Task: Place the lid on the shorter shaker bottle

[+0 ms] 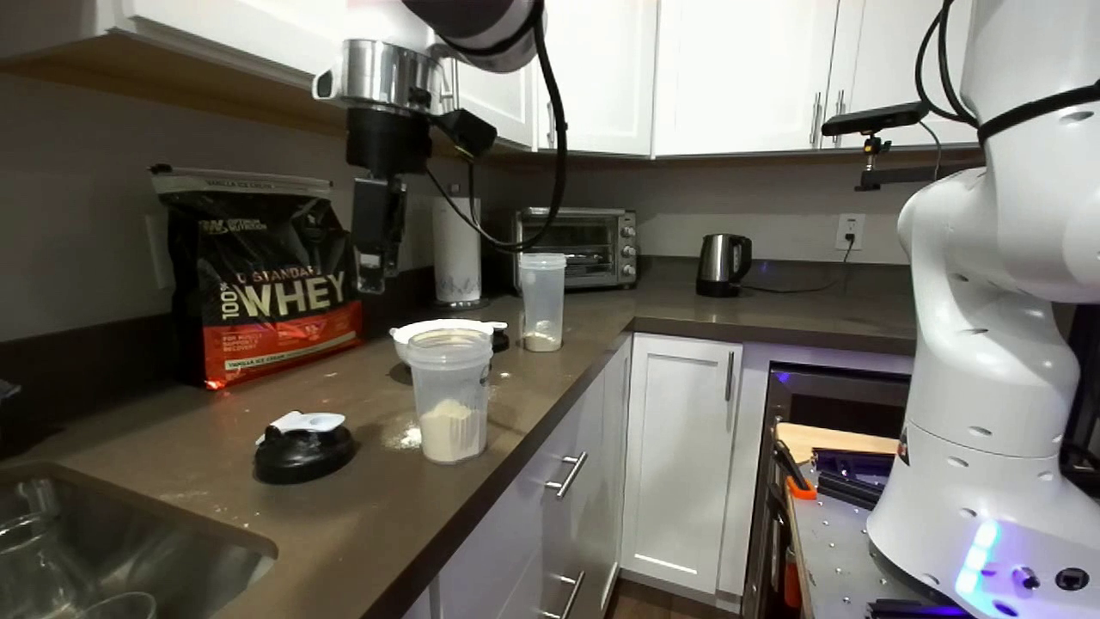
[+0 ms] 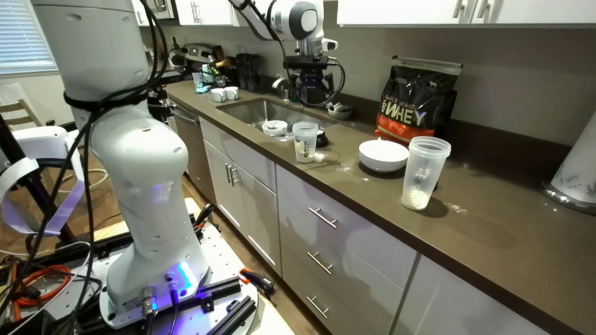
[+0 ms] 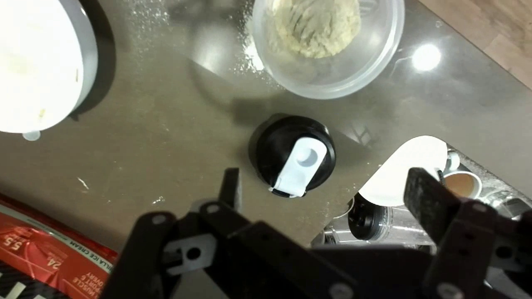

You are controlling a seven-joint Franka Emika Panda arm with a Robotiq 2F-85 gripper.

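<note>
"Where's the lid (image 1: 303, 451) in an exterior view?"
"Left, on the counter (image 1: 361, 516)."
"And the gripper (image 1: 380, 273)?"
"Next, up high, its jaws spread wide."
"Then?"
"The shorter shaker bottle (image 1: 449, 387), standing near the lid, powder (image 1: 451, 437) inside."

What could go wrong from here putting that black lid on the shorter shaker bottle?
Grip: the white flap on the lid could get in the way of the open end effector, so the lid might tilt or slip.
Spill: the shorter shaker bottle stands uncovered close to the lid; a bump could tip it and scatter the powder inside.
Drop: the sink is also nearby, so a lid that slips may tumble in.
</note>
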